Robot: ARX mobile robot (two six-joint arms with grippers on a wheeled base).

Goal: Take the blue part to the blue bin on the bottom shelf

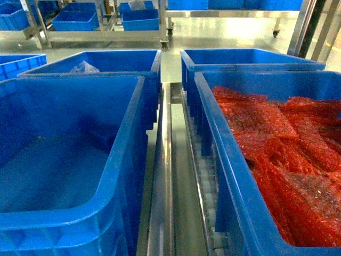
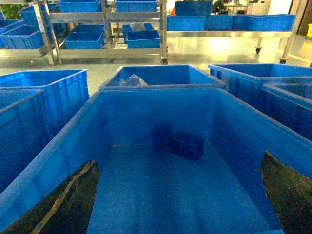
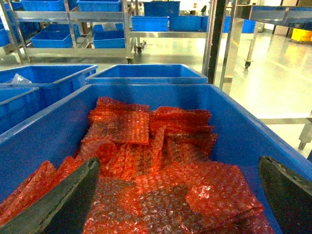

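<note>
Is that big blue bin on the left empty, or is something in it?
Nearly empty: the left bin holds only one small dark blue part on its floor near the far wall.

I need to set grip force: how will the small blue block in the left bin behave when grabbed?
The blue block looks boxy and flat-sided, so probably rigid and unlikely to roll. It lies alone on the smooth floor of the blue bin, so it may slide if nudged. Small, so likely light.
</note>
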